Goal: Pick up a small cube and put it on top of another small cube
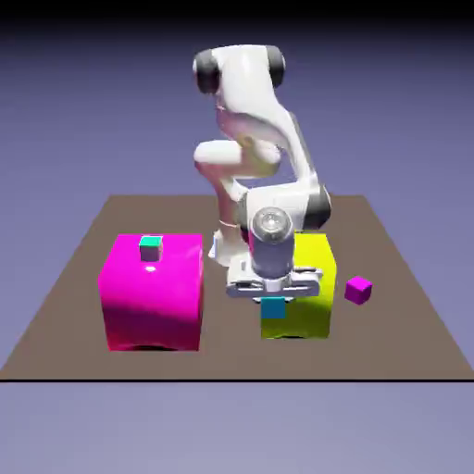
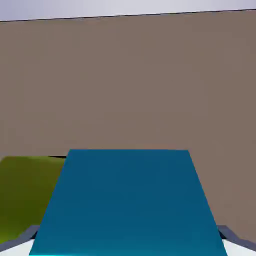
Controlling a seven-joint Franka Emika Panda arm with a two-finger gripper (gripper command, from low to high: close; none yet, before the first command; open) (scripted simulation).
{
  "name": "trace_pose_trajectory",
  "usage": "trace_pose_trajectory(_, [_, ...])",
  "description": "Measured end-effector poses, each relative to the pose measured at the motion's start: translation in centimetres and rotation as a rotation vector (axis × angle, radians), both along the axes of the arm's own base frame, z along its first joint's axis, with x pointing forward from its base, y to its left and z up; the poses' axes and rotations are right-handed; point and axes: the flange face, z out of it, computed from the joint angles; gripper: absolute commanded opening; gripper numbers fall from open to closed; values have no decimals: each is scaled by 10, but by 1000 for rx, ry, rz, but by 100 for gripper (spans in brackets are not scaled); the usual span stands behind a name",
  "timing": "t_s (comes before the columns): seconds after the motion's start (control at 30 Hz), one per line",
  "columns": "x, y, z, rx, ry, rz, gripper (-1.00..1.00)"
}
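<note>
In front of the big yellow block [image 1: 310, 282], my gripper [image 1: 272, 298] is clenched on a small blue cube [image 1: 273, 308], which fills my hand view's lower half. A small teal cube [image 1: 150, 247] sits atop the large magenta block [image 1: 153, 292] toward the exterior view's left. A small purple cube [image 1: 358, 290] lies just beside the yellow block on the exterior view's right. Bare brown table [image 1: 389, 333] lies toward the near edge.
</note>
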Motion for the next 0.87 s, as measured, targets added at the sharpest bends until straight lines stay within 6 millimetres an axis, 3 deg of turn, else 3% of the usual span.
trace_pose_trajectory(0.07, [-13,14,33,26,1,64,-100])
trace_pose_trajectory(0.2, [-50,27,75,3,-2,147,-100])
trace_pose_trajectory(0.5, [-144,40,148,-50,-7,306,-100])
trace_pose_trajectory(0.53, [-155,41,151,-71,-12,321,-100])
trace_pose_trajectory(0.6, [-159,43,147,-98,-20,325,-100])
trace_pose_trajectory(0.77, [-180,35,85,-98,-20,325,-100])
trace_pose_trajectory(0.8, [-181,35,83,-98,-20,325,100])
trace_pose_trajectory(0.87, [-181,35,83,-100,-21,326,100])
